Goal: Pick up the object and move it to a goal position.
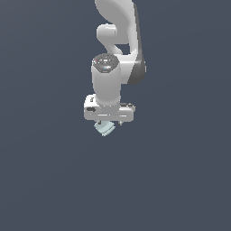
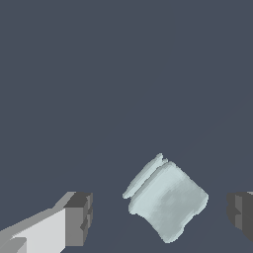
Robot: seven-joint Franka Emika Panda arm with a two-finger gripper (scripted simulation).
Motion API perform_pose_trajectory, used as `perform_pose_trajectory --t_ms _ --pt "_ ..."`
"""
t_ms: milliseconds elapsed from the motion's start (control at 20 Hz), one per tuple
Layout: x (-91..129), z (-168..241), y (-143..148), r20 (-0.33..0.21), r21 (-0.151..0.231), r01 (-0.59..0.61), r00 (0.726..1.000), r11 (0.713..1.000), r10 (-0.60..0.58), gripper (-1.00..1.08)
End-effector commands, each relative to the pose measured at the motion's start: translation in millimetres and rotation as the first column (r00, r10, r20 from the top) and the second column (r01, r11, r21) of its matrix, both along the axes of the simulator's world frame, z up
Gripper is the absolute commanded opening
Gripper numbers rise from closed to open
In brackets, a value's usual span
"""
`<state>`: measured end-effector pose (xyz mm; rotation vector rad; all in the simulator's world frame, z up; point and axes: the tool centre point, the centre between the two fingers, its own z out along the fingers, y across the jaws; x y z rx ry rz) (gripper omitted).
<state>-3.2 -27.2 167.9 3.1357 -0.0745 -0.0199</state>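
1. Exterior view: gripper (image 1: pixel 108 122) hanging straight down from the white arm (image 1: pixel 116 49), poised directly over the object (image 1: pixel 104 128). Seemingly lined up that way for a vertical descent, wrist square above the target.
2. Exterior view: object peeking out just beneath the white gripper hand, pale mint-blue, only its top edge covered by the hand from this angle. Resting on the plain dark floor (image 1: pixel 45 180), by the look of it, though no shadow or contact line to confirm height.
3. Exterior view: fingertips showing just below the hand; spread wide apart here. No goal marker visible anywhere. Arm cut off at the upper edge.
4. Wrist view: gripper (image 2: pixel 163 217) released, jaws wide apart, one dark fingertip (image 2: pixel 79 217) on one side and the other fingertip (image 2: pixel 241 215) on the far side, with the object (image 2: pixel 167 202) between them and touching neither.
5. Wrist view: object sitting askew to the line between the pads, nearer the far fingertip than the near one. Probably straddled this way so that closing brings both pads onto opposite faces; skew could make it twist on contact.
6. Wrist view: ridged, curved end of the object facing up and away; underside hidden. Both fingers cropped by the frame edge. Gap to the floor beneath the fingertips not judgeable.
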Motion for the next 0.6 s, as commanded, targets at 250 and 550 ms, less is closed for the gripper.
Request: perform_pose_trajectory --t_ms 250,550 --pt "0.5 3.2 0.9 -0.003 0.006 0.016 1.000 1.000 -0.016 0.68" --pt "0.4 3.3 1.4 -0.005 0.005 0.021 1.000 1.000 -0.021 0.68"
